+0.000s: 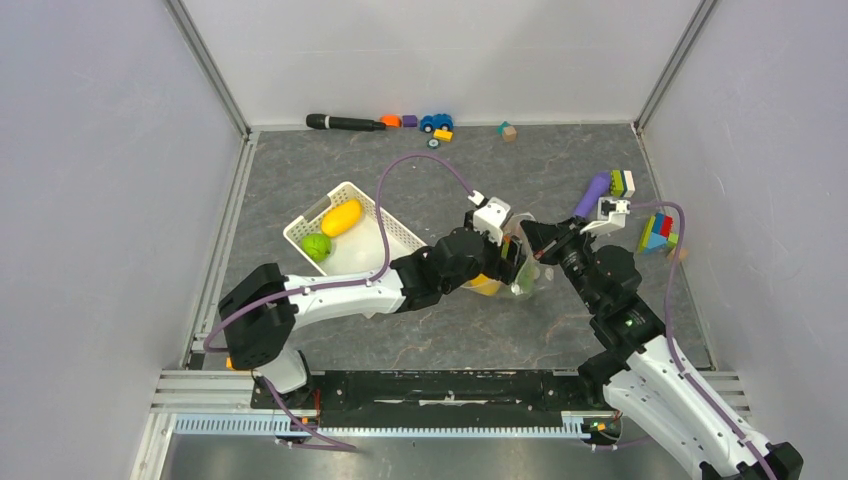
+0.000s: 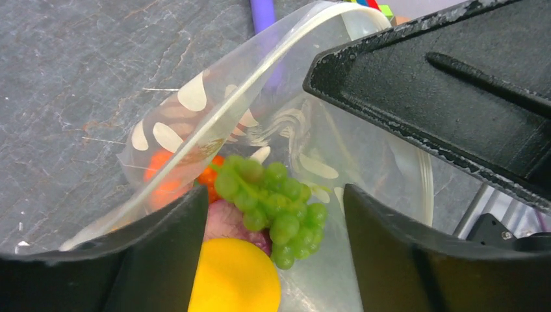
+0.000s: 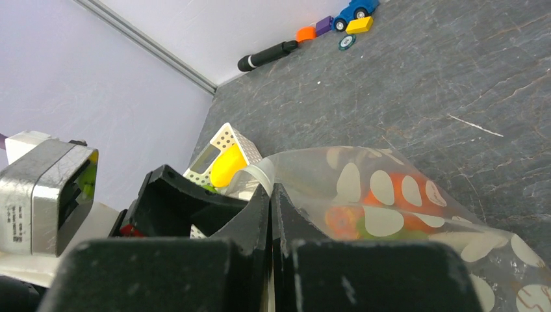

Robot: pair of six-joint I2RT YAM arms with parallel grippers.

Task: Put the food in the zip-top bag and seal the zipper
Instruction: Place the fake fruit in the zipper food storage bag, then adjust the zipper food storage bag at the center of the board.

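Note:
The clear zip-top bag [image 1: 522,278] with white dot prints stands open mid-table. My right gripper [image 1: 530,238] is shut on its rim [image 3: 263,174] and holds the mouth up. My left gripper [image 1: 512,262] is open and empty, its jaws at the bag's mouth [image 2: 276,260]. Inside the bag lie green grapes [image 2: 276,198], a purple onion [image 2: 227,221], a round yellow-orange fruit [image 2: 234,276] and an orange piece [image 2: 167,181]. The zipper strip [image 2: 260,91] runs along the raised edge. A yellow mango [image 1: 342,217] and a green pepper [image 1: 316,246] sit in the white basket [image 1: 390,232].
A purple-handled brush [image 1: 597,190] and coloured blocks [image 1: 655,232] lie right of the bag. A black microphone [image 1: 345,122], a toy car [image 1: 436,122] and small blocks [image 1: 508,131] line the back wall. Walls enclose three sides.

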